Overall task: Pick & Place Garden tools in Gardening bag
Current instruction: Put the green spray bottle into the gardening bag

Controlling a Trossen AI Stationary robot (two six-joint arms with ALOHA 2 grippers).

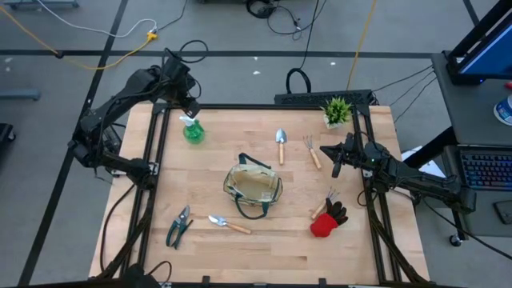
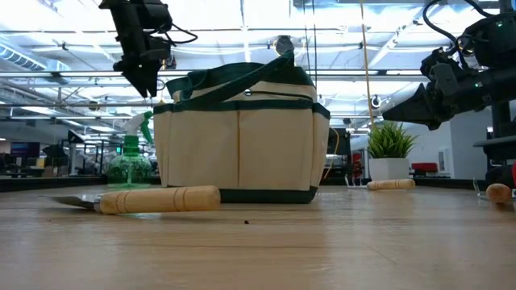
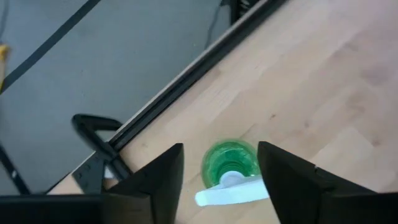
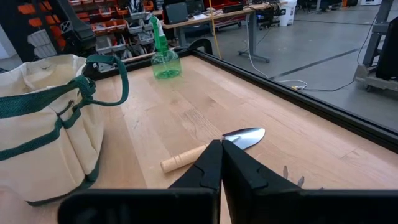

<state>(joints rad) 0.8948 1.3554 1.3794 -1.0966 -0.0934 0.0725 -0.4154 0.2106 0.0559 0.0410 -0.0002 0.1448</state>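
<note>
Left wrist view shows the left hand (image 3: 221,180) right above the green spray bottle (image 3: 231,167), with its two fingers spread apart on either side of the white top. It is not squeezing the bottle yet. The bottle stands upright on the bench (image 1: 240,248) near the far left corner.

The right hand (image 1: 336,164) waits above the bench near the right side, fingers pressed together and holding nothing.

The gardening bag (image 1: 253,189) sits in the middle of the bench, open at the top. No tool can be seen in it from above.

All the tools are out on the bench: one trowel (image 1: 281,145) and one hand fork (image 1: 311,150) beyond the bag, another trowel (image 1: 228,225) and the pruners (image 1: 179,226) in front of it, and another hand fork and the red-and-black glove (image 1: 328,220) to the right.

So the job looks barely started. Everything has yet to go in, and the bottle seems to be first.
</note>
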